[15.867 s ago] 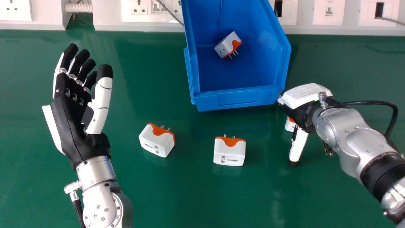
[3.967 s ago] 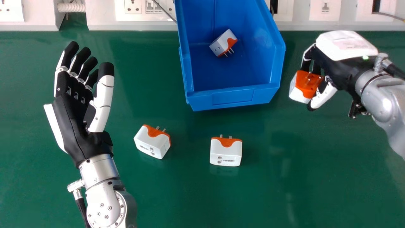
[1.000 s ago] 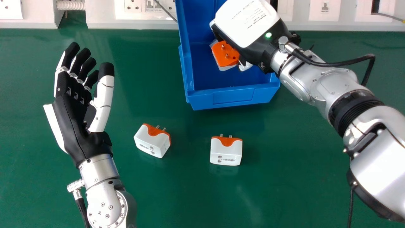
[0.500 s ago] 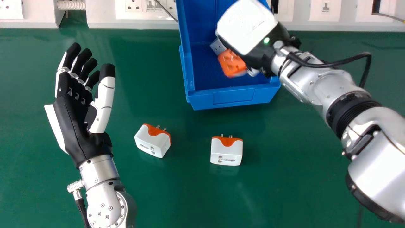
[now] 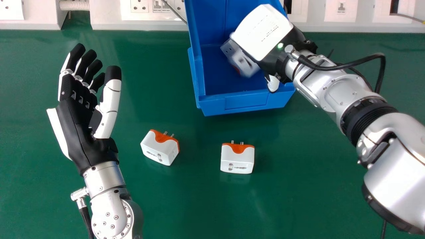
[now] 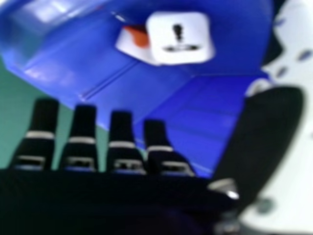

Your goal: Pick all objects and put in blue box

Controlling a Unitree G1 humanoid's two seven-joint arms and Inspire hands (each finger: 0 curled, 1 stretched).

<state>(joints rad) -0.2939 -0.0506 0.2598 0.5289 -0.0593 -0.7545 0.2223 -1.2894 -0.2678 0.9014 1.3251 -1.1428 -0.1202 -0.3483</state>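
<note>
Over the blue box (image 5: 247, 101), my right hand (image 5: 262, 31) is open, with its thumb apart from the fingers. Just under it a white adapter (image 5: 245, 63) is inside the box, beside another adapter (image 5: 227, 48) partly hidden by the hand. In the right hand view, my right hand (image 6: 259, 137) has straight fingers, and the adapter (image 6: 181, 41) is clear of them, overlapping the other adapter (image 6: 134, 44). Two white-and-orange adapters lie on the table, one at left (image 5: 160, 147) and one at centre (image 5: 237, 157). My left hand (image 5: 78, 122) rests open at the left.
The green table (image 5: 199, 205) spreads in front of the box. A white socket panel (image 5: 139, 25) runs along the back edge, with a thin cable (image 5: 174, 12) reaching down to the box. A black cable (image 5: 358, 63) loops above the right forearm.
My right hand has carried an adapter from right of the box to over it, then opened. The adapter has come free and turned from its orange side to its white side.
</note>
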